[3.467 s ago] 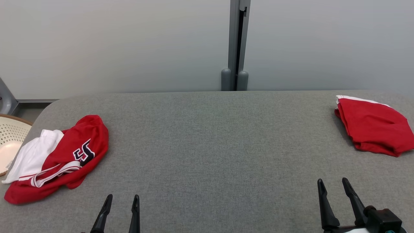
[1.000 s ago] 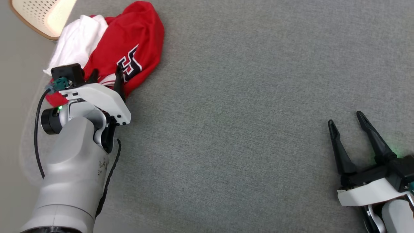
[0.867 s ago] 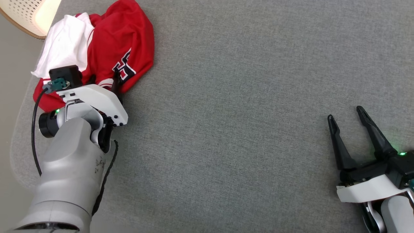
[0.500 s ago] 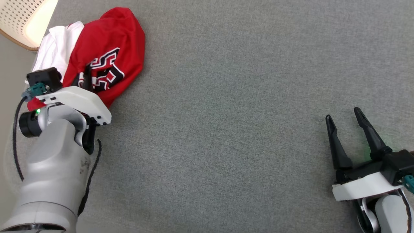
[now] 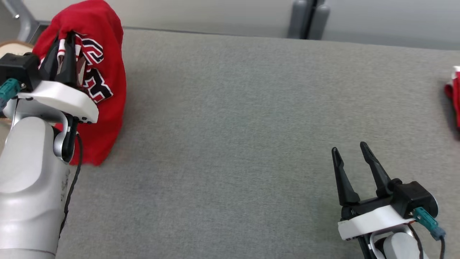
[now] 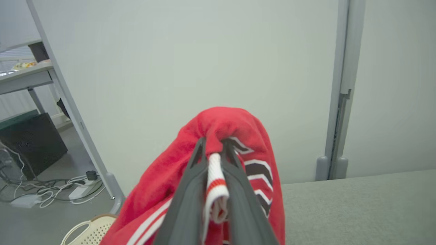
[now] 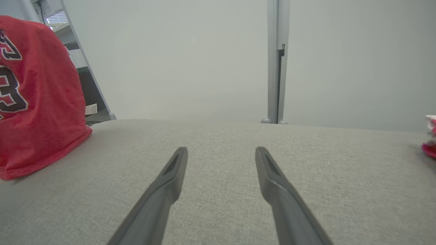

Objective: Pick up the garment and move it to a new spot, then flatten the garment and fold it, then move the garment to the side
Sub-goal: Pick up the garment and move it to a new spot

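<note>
- Your left gripper (image 5: 64,36), at the upper left of the head view, is pinched narrow on the garment (image 5: 107,72). The left wrist view shows a white band with a red stripe squeezed between its fingers (image 6: 190,190).
- The red garment drapes over those fingertips and hangs down the frame's left side. Its lower edge reaches the grey table (image 5: 233,108).
- Your right gripper (image 5: 349,147), at the lower right, is spread wide over bare table, well apart from the garment.
- The left forearm hides the garment's left part, so you cannot tell how much lies behind it.
- Another red cloth (image 5: 454,97) is cut off by the right edge.
</note>
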You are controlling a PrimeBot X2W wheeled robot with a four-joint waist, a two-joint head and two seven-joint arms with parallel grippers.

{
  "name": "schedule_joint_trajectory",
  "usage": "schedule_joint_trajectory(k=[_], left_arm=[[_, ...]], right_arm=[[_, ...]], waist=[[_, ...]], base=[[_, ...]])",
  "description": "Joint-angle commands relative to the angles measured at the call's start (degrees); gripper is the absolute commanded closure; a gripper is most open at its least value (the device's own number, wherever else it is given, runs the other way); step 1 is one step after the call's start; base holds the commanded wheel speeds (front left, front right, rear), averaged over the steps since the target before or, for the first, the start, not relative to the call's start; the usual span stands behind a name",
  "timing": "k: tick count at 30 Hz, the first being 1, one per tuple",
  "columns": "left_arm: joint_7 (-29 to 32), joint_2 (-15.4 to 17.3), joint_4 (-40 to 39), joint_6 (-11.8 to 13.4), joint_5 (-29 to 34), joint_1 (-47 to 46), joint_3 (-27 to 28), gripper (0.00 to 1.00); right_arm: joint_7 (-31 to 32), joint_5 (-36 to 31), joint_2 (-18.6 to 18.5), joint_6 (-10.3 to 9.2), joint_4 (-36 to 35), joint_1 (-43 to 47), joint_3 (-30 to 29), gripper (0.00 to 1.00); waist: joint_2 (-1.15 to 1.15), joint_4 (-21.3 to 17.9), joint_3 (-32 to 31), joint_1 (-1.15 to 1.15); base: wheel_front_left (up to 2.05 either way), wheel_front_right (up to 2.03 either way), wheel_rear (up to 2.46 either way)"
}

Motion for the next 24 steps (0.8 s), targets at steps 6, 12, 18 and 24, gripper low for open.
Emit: schedule_joint_trajectory(k=[6, 12, 18, 24], left_arm=[[7.21, 1.77, -17.5, -0.51, -0.08, 4.65, -2.7, 1.0], [12.48, 0.41, -29.92, -0.28, -0.95, 8.88, -5.22, 1.0], [16.56, -2.42, -34.96, -0.47, -0.46, 12.01, -11.07, 1.0], [15.45, -5.92, -28.54, -1.09, 0.23, 12.83, -21.92, 1.0]], right_arm=[[-0.01, 0.84, 1.58, -0.14, 0.47, 0.51, 0.77, 0.0], [-0.02, 0.81, 2.0, -0.14, 0.35, 1.06, 0.24, 0.0], [-0.01, 0.77, 2.13, -0.13, -0.24, -0.02, 0.42, 0.0], [-0.01, 1.08, 2.46, -0.13, -1.12, -0.82, 0.04, 0.0]], waist=[[0.0, -13.21, -7.38, 0.0], [0.0, -19.45, -8.37, 0.0], [0.0, -24.92, -5.86, 0.0], [0.0, -27.1, -0.44, 0.0]], base=[[0.0, 0.0, 0.0], [0.0, 0.0, 0.0], [0.0, 0.0, 0.0], [0.0, 0.0, 0.0]])
